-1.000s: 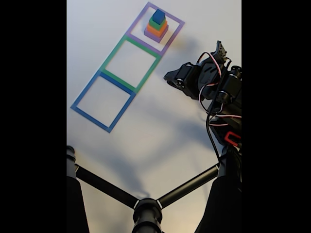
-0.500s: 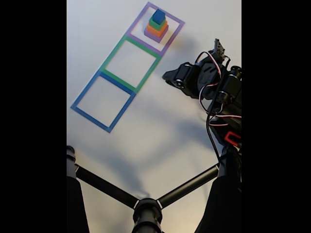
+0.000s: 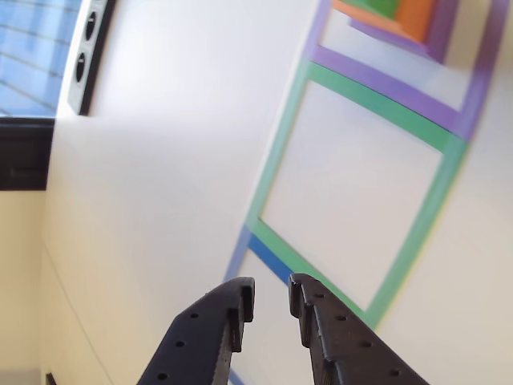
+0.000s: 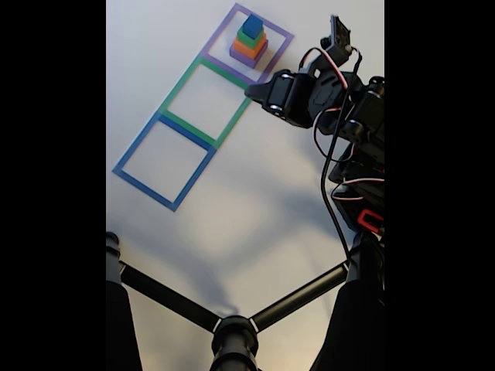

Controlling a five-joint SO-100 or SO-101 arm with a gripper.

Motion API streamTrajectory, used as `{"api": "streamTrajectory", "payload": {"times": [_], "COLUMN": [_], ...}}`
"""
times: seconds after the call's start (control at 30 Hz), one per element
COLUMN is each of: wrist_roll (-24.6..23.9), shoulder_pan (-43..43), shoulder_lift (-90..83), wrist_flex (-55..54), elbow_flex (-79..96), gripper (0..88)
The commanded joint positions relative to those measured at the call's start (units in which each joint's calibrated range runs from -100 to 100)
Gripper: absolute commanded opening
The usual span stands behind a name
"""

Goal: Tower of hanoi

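Tower of hanoi (image 4: 249,42) blocks are sitting fully stacked inside the purple tape square (image 4: 281,34) at upper centre of the fixed view, every move remaining, while the gripper (image 3: 271,300) is hovering slightly parted, gripping nothing

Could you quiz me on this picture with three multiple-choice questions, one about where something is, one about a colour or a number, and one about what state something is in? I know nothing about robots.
1. Where does the stack of blocks stand?
A. In the purple tape square
B. In the green tape square
C. In the blue tape square

2. Which colour is the top block?
A. Orange
B. Blue
C. Purple

3. How is the gripper?
A. Clamped on a block
B. Slightly open, holding nothing
C. Pressing on the table

Answers:
1 A: the purple tape square frames the stack in the fixed view.
2 B: the blue cube sits uppermost.
3 B: the other view shows a gap between the fingertips with only table behind.
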Motion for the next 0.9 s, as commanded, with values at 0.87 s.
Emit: {"api": "streamTrajectory", "payload": {"times": [0.87], "wrist_roll": [150.6], "shoulder_pan": [17.7], "shoulder_lift": [14.3], "wrist_flex": [20.5], "elbow_flex": [-50.1], "gripper": [0.9]}}
